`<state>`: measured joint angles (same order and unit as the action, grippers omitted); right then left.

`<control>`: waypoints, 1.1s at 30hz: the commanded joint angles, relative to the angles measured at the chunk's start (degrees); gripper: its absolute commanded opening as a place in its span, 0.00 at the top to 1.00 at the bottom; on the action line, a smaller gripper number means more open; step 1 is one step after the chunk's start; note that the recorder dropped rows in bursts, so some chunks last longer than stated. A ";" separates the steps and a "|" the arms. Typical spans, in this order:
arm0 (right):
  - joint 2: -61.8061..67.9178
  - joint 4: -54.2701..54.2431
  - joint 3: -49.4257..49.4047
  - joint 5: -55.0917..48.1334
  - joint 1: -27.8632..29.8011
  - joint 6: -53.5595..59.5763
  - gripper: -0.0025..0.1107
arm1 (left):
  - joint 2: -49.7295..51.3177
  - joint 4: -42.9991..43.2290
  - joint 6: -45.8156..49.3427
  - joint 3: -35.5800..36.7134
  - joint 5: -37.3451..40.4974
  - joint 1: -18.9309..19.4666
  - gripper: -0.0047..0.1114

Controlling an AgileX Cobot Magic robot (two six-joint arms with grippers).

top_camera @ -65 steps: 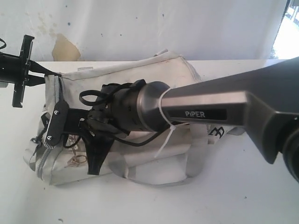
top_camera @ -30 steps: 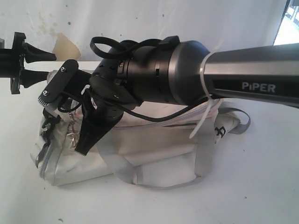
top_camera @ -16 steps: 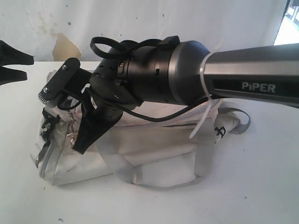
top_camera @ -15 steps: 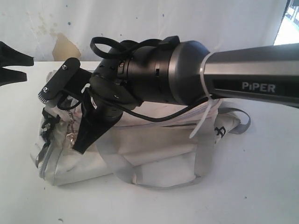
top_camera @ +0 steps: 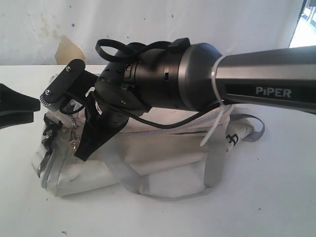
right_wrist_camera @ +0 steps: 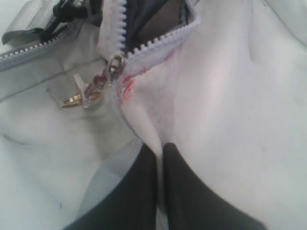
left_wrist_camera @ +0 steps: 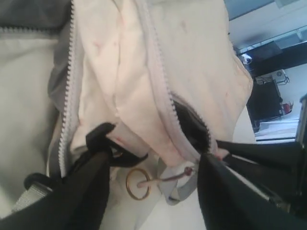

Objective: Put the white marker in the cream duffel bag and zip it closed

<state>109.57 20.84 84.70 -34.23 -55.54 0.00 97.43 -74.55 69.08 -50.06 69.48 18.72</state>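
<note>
The cream duffel bag (top_camera: 163, 158) lies on its side on the white table. My right gripper (top_camera: 85, 149) reaches across to its left end and is shut on a fold of the bag's cream fabric (right_wrist_camera: 158, 146). Just beyond that fold the grey zipper slider (right_wrist_camera: 115, 63) sits at the end of a partly open zip, with dark interior (right_wrist_camera: 153, 19) behind it. My left gripper (top_camera: 35, 109) is at the far left, apart from the bag, open. Between its fingers (left_wrist_camera: 81, 191) I see the metal ring (left_wrist_camera: 137, 183) and the zip opening (left_wrist_camera: 192, 127). The white marker is hidden.
The right arm's thick black wrist and grey forearm (top_camera: 237, 84) cross above the bag and cover much of its top. Grey webbing straps (top_camera: 217, 148) wrap the bag. A stained white wall (top_camera: 69, 49) stands behind the table.
The left gripper let go of the bag's end and pulled back left. The right gripper rose earlier and has held still with the fabric since.
</note>
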 commanded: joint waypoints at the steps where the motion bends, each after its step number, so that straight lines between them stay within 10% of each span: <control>1: -0.80 -0.22 -0.12 1.13 0.15 -1.18 0.98 | -3.16 -1.42 5.07 4.51 0.48 0.00 0.47; 33: -0.80 -0.22 -0.12 1.79 0.15 -1.66 0.98 | 1.10 -15.06 25.19 11.93 -6.15 -11.47 0.47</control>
<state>109.57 20.84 84.70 -33.83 -55.54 -1.02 97.06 -86.63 92.55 -37.73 63.01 7.54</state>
